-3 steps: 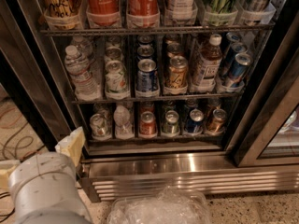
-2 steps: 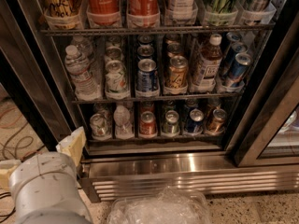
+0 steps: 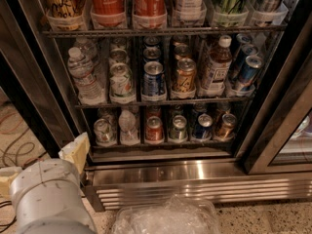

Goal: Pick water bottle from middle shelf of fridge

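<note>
The water bottle stands upright at the left end of the middle shelf of the fridge. It is clear and ribbed, with a white cap, and a second clear bottle stands behind it. My gripper is low at the bottom left, outside the fridge and well below and left of the bottle. One cream fingertip shows right of the grey wrist and another at the far left edge, wide apart and holding nothing.
Cans fill the rest of the middle shelf, with an amber-drink bottle at the right. Red cola cans stand on the rack above. A squat clear bottle and cans sit below. Crumpled clear plastic lies on the floor. A black door frame stands at the right.
</note>
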Action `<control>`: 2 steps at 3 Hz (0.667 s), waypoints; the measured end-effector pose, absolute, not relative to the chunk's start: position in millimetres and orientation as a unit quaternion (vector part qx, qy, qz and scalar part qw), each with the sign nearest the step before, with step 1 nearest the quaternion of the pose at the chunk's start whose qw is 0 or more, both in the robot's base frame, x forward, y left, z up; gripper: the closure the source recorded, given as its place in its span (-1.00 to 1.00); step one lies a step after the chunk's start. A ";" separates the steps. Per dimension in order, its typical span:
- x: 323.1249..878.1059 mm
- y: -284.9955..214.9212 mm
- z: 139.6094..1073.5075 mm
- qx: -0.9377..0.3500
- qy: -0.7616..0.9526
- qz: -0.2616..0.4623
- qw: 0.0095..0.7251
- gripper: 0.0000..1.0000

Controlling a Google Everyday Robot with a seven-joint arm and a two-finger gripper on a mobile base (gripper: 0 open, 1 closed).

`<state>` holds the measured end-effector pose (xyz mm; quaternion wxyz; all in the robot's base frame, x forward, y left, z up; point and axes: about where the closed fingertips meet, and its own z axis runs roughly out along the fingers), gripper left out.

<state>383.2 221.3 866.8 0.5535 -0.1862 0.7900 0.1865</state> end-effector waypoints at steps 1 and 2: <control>399.1 204.9 864.0 -0.186 0.790 0.166 0.560 -1.00; 423.1 183.6 857.4 -0.184 0.791 0.152 0.564 -1.00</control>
